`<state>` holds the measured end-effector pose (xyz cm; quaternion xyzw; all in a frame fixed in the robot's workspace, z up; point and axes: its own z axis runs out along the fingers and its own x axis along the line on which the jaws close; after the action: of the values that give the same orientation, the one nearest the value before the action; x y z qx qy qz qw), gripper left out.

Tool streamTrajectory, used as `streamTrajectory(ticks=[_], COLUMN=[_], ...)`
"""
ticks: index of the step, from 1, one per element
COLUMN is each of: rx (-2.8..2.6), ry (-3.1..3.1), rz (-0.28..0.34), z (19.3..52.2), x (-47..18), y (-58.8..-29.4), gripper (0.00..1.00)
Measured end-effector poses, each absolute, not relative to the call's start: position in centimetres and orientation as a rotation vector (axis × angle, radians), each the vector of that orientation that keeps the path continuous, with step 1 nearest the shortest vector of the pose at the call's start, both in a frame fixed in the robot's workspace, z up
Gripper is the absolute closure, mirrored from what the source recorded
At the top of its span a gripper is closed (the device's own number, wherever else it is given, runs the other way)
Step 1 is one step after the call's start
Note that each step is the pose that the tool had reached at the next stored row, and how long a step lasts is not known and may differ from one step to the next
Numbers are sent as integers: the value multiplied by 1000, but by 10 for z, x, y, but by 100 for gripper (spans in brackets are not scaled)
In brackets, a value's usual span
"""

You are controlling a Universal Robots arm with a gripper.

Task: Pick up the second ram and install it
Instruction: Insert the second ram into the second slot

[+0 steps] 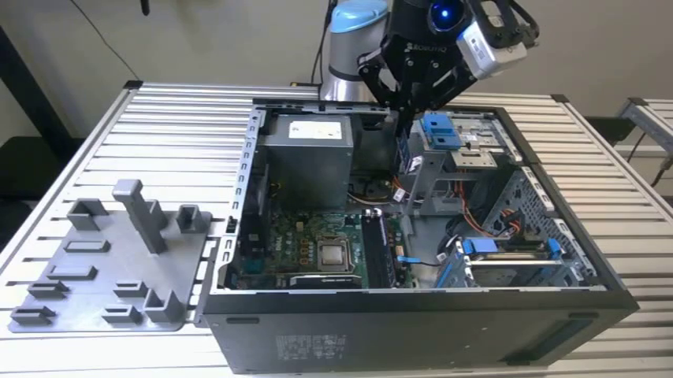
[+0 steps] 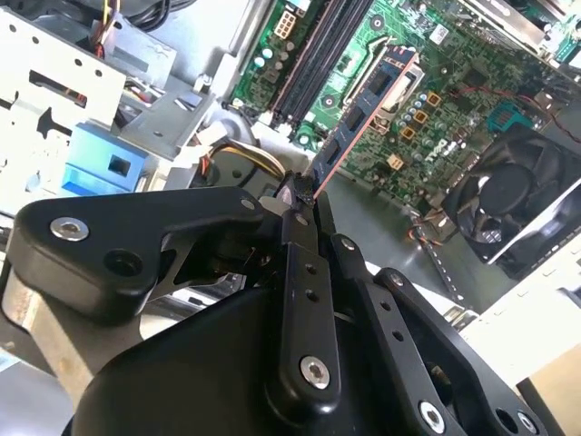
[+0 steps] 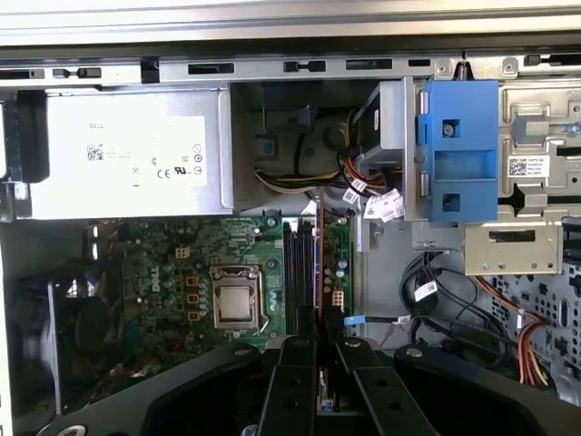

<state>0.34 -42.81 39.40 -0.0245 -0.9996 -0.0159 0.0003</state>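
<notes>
Overhead, jaws clamped on the second ram (image 2: 349, 145), seemingly above open computer case (image 1: 421, 331), slatted metal table (image 1: 179, 118), pale wall (image 1: 210, 39)

The jaws are black, the motherboard (image 3: 159, 268) green, the drive bracket (image 3: 461, 150) blue, the tray (image 1: 173, 268) grey.

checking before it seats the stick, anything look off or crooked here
Nothing stands out. The gripper is shut on the second ram, which hangs edge-on over the motherboard, parallel to its memory slots.

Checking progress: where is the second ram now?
In the second wrist view the second ram is clamped in the gripper, edge-on above the motherboard, near its memory slots.
</notes>
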Motion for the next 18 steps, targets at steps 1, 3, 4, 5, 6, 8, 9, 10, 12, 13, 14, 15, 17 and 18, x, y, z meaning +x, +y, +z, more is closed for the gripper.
streamTrajectory(ticks=[1,3,4,5,6,8,9,10,12,13,14,15,17,18], rx=[-77,-78,-78,-78,-78,-78,-78,-78,-78,-78,-78,-78,-78,-78], ry=[-3140,-3140,-3140,-3140,-3140,-3140,-3140,-3140,-3140,-3140,-3140,-3140,-3140,-3140], rz=[-50,-50,-50,-50,-50,-50,-50,-50,-50,-50,-50,-50,-50,-50], z=[394,394,394,393,393,392,392,391,390,389,389,388,386,386], x=[3,3,3,3,3,3,3,3,3,3,3,3,3,3], y=[-428,-428,-428,-428,-428,-428,-428,-428,-428,-428,-428,-428,-428,-428], gripper=[86,86,86,86,86,86,86,86,86,86,86,86,86,86])
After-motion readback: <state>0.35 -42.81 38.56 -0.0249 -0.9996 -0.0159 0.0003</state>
